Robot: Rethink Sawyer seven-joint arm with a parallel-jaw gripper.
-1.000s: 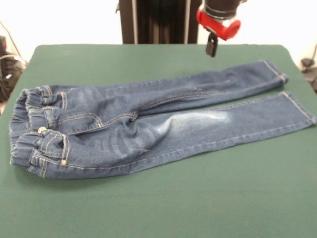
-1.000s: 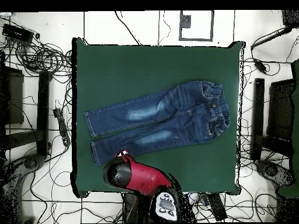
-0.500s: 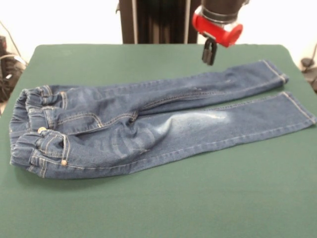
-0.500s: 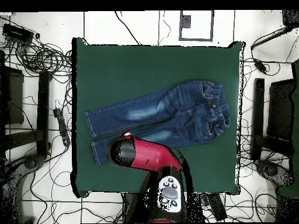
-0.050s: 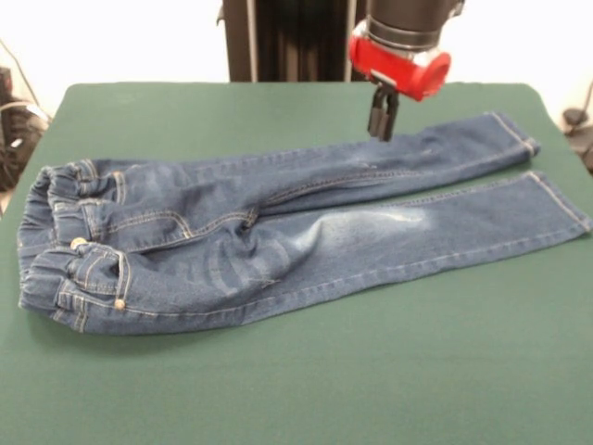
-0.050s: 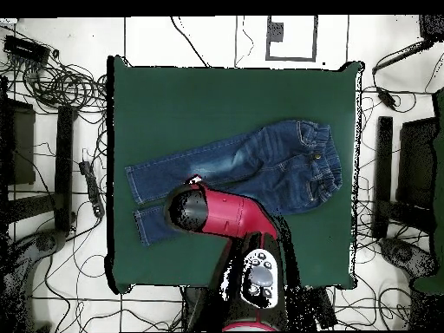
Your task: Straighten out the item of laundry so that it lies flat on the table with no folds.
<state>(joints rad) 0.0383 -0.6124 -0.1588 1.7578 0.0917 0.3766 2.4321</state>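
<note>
As seen from the front: the jeans (image 5: 278,236) are spread lengthwise across the green table (image 5: 306,389), waistband at left, leg ends at right.
Jeans: both legs are laid out side by side — creases are visible at the crotch and the gathered waistband (image 5: 51,236).
Gripper: the gripper (image 5: 381,113) is held just above the far leg, its fingers drawn together, nothing clasped.
Overhead: the red arm (image 6: 221,217) is seen over the lower leg of the jeans (image 6: 286,169) — the gripper itself is hidden beneath it.
</note>
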